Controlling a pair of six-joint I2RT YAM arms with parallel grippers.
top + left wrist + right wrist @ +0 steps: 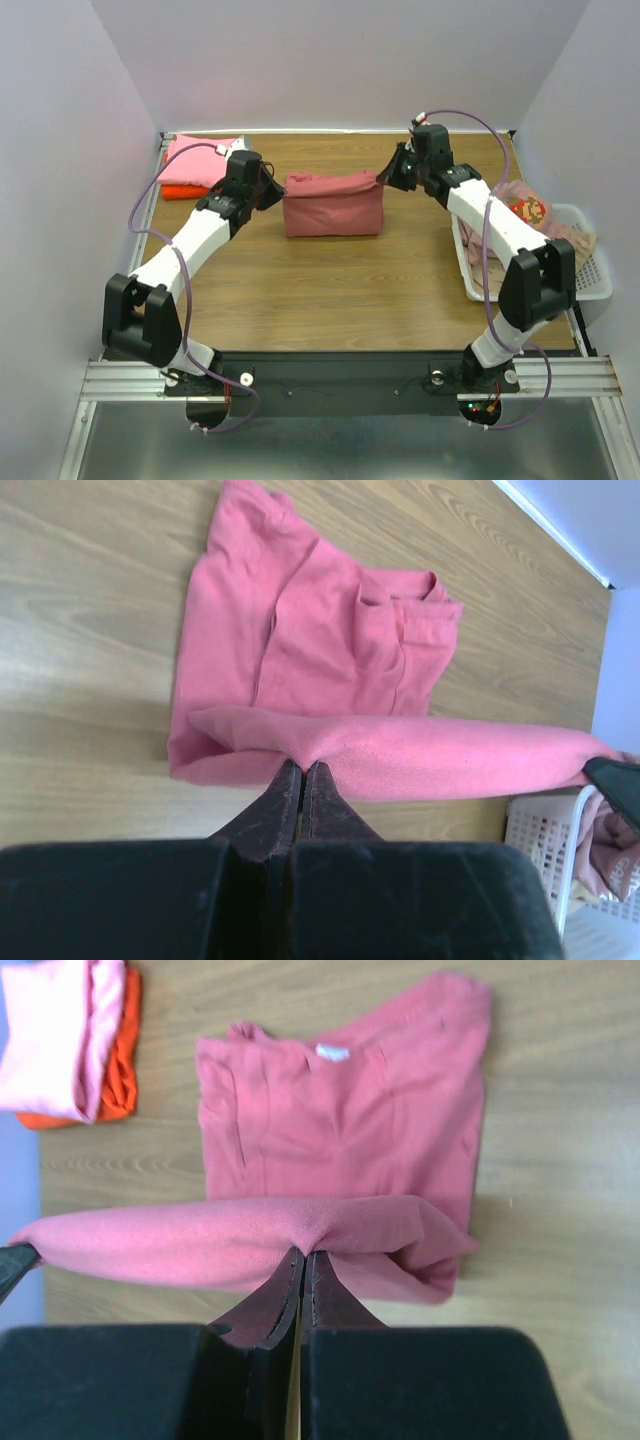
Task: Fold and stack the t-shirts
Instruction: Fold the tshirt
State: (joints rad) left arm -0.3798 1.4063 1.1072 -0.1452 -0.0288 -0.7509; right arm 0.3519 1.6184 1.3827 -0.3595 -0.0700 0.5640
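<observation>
In the middle of the desk (300, 300), toward the upper part of the frame, lies the dusty rose-red t-shirt (333, 205), partly folded. The left jaws are closed on its left end and the right jaws are closed on its right end. Between them one edge of the cloth is stretched and raised above the part that lies flat. In the upper left corner a light pink t-shirt (200, 155) lies folded on a bright orange t-shirt (178, 190). At the right edge a white mesh basket (590, 285) holds more crumpled shirts (530, 210).
</observation>
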